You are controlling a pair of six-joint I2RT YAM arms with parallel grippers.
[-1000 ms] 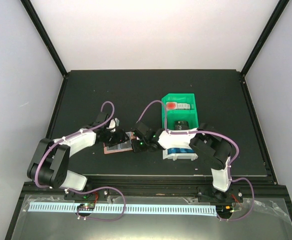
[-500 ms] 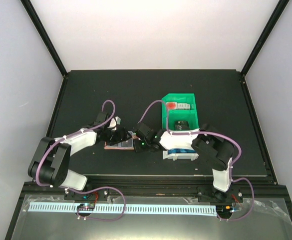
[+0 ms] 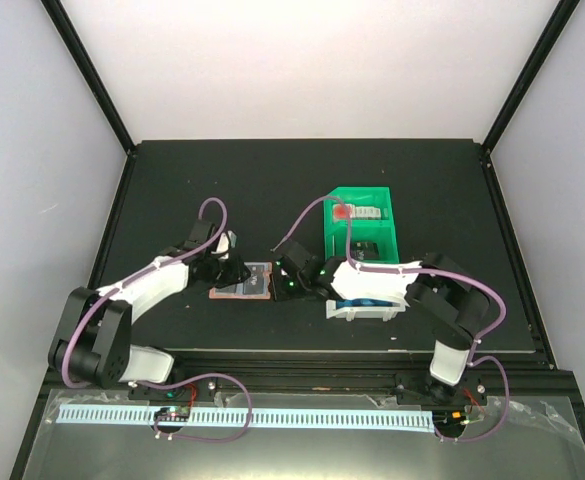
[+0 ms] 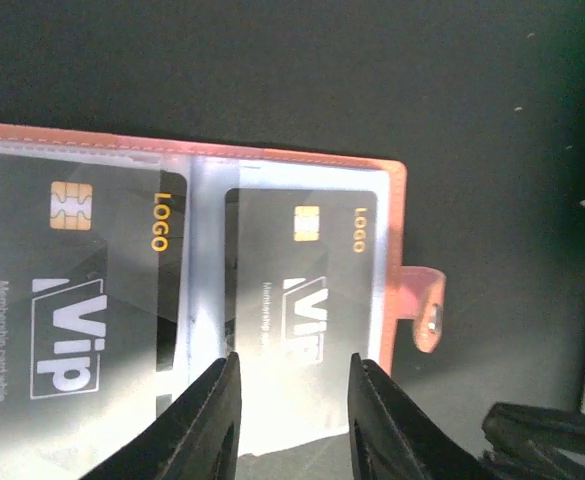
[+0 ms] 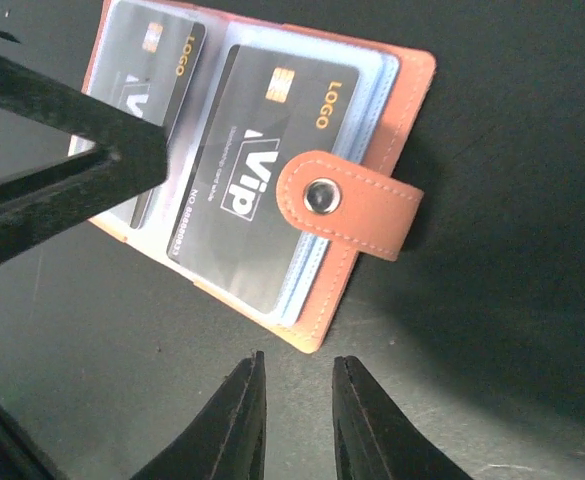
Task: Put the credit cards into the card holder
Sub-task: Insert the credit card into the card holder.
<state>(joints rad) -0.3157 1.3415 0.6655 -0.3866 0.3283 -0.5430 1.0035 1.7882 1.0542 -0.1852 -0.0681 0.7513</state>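
Observation:
The salmon-pink card holder [image 3: 244,283] lies open on the black table between my two grippers. In the left wrist view its clear pockets hold two dark VIP cards [image 4: 307,270], with the snap tab [image 4: 424,310] at the right. My left gripper [image 4: 292,400] is open, its jaws standing over the right pocket. In the right wrist view the snap tab [image 5: 350,205] lies folded over a dark card [image 5: 257,210], with pale blue card edges [image 5: 317,275] under it. My right gripper [image 5: 297,380] is open and empty, just off the card holder's [image 5: 412,90] near corner.
A green bin [image 3: 375,236] with small items stands right of the card holder. A white bin [image 3: 359,311] sits in front of it, under my right arm. One finger of my left gripper [image 5: 72,130] crosses the right wrist view at the upper left.
The card holder has shifted slightly to the right and lies flatter and open. Both grippers have stayed at its two sides, and the left arm's elbow has swung outward.

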